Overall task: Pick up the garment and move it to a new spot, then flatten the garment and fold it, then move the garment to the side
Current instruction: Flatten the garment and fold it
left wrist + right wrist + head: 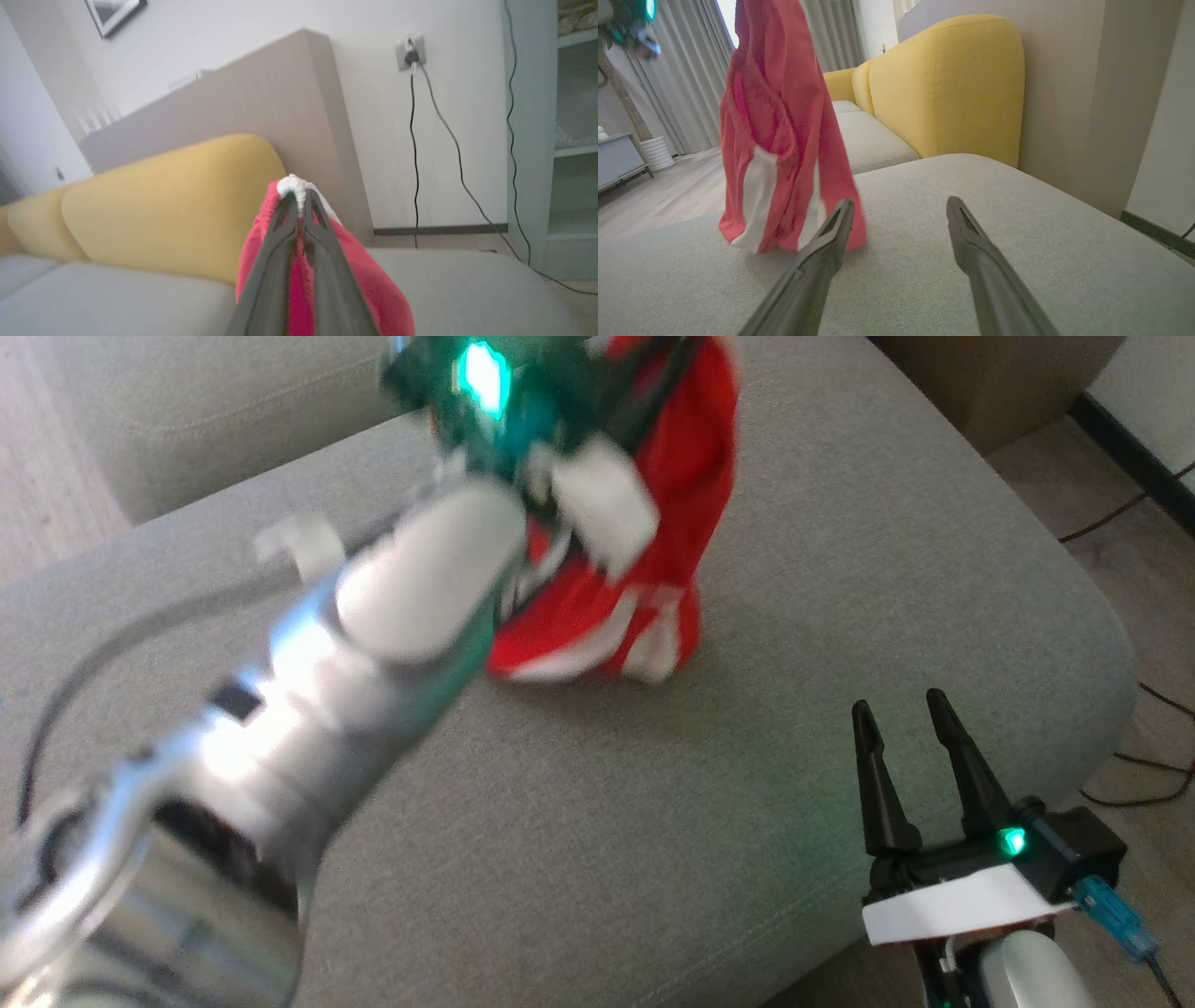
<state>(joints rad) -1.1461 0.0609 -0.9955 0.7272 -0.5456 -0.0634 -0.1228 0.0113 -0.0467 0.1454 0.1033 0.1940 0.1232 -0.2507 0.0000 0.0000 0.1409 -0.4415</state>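
Note:
A red garment (653, 560) with white trim hangs above the grey sofa cushion (653, 821), its lower end just touching the cushion. My left gripper (299, 198) is shut on the garment (373, 289), pinching a white-edged fold at its fingertips; the left arm is raised and blurred in the head view. In the right wrist view the garment (775, 135) hangs tall at the left. My right gripper (904, 714) stands open at the lower right, low over the cushion, with nothing between its fingers (831, 233).
Yellow back cushions (948, 88) and a beige wooden panel (261, 107) stand behind the seat. Cables (416, 154) run down the wall from a socket. The cushion's right edge (1111, 644) drops to the floor, where more cables lie.

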